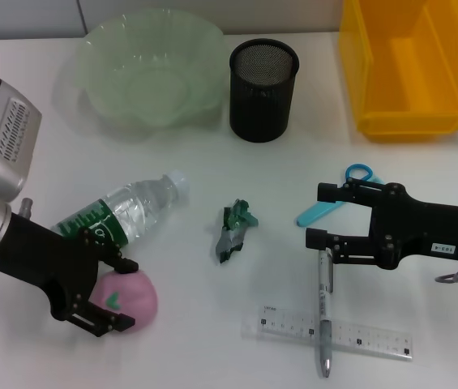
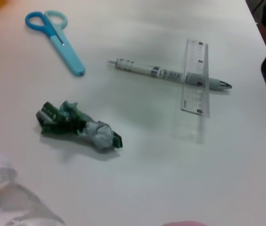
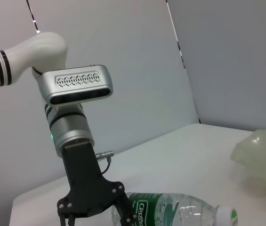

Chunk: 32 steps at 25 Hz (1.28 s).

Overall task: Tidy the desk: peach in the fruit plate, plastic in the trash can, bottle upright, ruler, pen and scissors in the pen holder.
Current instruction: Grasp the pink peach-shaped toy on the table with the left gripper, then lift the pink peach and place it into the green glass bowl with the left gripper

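A pink peach (image 1: 135, 298) lies at the front left, and my left gripper (image 1: 123, 293) is open with one finger on each side of it. Beside it a clear bottle (image 1: 127, 212) with a green label lies on its side. Crumpled green plastic (image 1: 235, 228) sits mid-table. My right gripper (image 1: 316, 215) hangs open over the top end of the pen (image 1: 324, 332), which lies across the clear ruler (image 1: 358, 334). Blue scissors (image 1: 338, 203) lie partly behind the right fingers. The left wrist view shows the scissors (image 2: 57, 40), pen (image 2: 170, 74), ruler (image 2: 195, 77) and plastic (image 2: 78, 126).
Along the back stand a pale green fruit plate (image 1: 147, 69), a black mesh pen holder (image 1: 263, 81) and a yellow bin (image 1: 411, 65). The right wrist view shows the left gripper (image 3: 95, 216) next to the lying bottle (image 3: 180, 209).
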### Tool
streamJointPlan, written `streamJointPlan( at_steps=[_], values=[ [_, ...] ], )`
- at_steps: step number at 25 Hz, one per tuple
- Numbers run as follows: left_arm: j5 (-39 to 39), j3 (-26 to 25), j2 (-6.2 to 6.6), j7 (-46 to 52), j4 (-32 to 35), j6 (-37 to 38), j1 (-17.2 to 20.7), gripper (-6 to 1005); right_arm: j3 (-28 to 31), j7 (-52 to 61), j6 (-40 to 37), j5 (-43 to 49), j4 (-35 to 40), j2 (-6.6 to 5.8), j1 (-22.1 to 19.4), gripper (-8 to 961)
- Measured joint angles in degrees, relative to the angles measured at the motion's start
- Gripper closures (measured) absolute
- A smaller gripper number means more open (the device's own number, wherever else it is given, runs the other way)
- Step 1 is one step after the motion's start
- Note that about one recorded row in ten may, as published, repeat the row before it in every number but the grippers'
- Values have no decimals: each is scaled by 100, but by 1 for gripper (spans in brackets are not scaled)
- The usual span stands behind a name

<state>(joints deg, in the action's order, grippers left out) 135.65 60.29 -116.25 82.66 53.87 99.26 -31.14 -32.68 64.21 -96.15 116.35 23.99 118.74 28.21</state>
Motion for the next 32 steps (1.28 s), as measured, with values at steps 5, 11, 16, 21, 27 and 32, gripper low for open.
streamJointPlan(
  at_steps=[5, 11, 16, 21, 27, 32],
  values=[
    [20, -3, -125, -88, 304, 29, 136, 237, 22, 8, -41, 0, -3, 0, -5, 137],
    [14, -10, -176, -168, 347, 10, 185, 382, 8, 26, -52, 0, -3, -12, -18, 137],
    [-6, -10, -186, -172, 352, 38, 188, 582, -12, 72, -62, 0, 2, -24, -18, 137],
    [-42, -9, -203, -171, 350, 45, 181, 750, -20, 82, -81, 8, 12, -33, -14, 136],
    [-484, -195, -204, -165, 262, 196, 177, 867, -12, 82, -114, 6, 18, -42, -17, 136],
    [-1086, -593, -201, -230, -52, 264, 197, 900, 5, 49, -118, 3, 19, -44, -18, 136]
  ],
)
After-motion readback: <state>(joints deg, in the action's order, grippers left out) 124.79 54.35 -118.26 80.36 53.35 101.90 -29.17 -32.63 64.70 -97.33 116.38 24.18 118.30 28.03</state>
